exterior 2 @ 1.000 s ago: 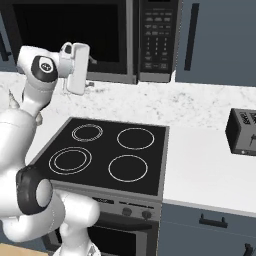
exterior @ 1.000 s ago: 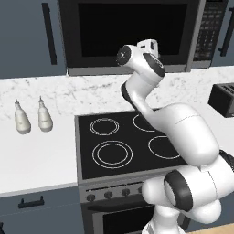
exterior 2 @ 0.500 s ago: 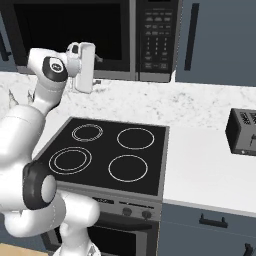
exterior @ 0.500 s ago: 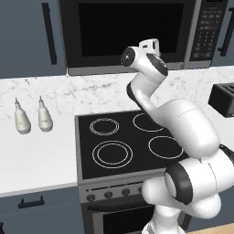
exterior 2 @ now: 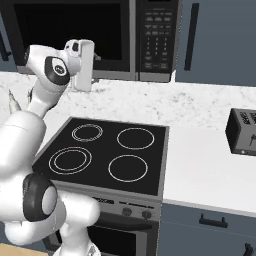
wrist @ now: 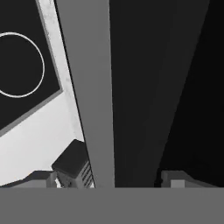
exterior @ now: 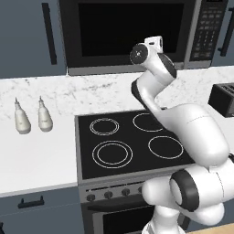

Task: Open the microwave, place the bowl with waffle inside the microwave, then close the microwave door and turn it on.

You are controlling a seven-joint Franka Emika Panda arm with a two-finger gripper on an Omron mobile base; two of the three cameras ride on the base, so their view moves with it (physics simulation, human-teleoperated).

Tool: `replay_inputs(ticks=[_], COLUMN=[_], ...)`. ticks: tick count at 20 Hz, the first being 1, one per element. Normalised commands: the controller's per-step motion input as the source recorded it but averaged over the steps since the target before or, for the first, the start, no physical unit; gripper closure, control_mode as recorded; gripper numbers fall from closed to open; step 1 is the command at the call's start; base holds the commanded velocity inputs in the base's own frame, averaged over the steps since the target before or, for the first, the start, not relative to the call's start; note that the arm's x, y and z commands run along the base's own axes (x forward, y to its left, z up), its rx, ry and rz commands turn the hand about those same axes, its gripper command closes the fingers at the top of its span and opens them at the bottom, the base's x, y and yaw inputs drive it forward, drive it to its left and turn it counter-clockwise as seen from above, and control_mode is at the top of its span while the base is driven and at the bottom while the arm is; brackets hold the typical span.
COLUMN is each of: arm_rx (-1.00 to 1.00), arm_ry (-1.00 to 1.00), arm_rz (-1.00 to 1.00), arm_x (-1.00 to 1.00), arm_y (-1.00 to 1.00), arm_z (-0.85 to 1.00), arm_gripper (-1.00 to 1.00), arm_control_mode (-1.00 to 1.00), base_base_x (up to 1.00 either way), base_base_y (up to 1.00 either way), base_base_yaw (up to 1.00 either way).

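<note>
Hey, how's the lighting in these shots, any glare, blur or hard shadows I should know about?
Left base view: flat, even light, no glare on the microwave door. Right base view: sharp, only soft shading on the counter. Hand view: mostly dark and featureless, showing door frame and a cooktop corner.

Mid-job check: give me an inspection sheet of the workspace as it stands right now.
Surface: white marbled counter on both sides of a black four-ring cooktop.
Job's things: microwave above the counter, microwave door shut; keypad on its right. Bowl and waffle: nothing seen.
Clutter: two pale bottles left of the cooktop; black toaster on the right counter.
Gripper: gripper raised close to the microwave front; jaw open.
Cables: nothing seen.
Surroundings: blue-grey cabinets; oven below.
</note>
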Motion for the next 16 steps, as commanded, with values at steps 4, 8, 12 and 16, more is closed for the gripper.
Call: replay_inputs(ticks=[4,8,12,16], arm_rx=[0.23,0.23,0.07,0.02], arm_ry=[0.01,0.01,-0.02,-0.15], arm_rz=[0.26,0.34,0.41,0.39], arm_x=[-1.0,-0.76,-0.3,-0.02], arm_y=[-0.21,-0.77,-0.99,-1.0], arm_z=[0.33,0.0,0.0,0.16], arm_gripper=[-1.0,-1.0,-1.0,-1.0], arm_control_mode=[-1.0,-1.0,-1.0,-1.0], base_base_x=[0.0,0.0,0.0,0.0], base_base_y=[0.0,0.0,0.0,0.0], base_base_yaw=[0.0,0.0,0.0,0.0])
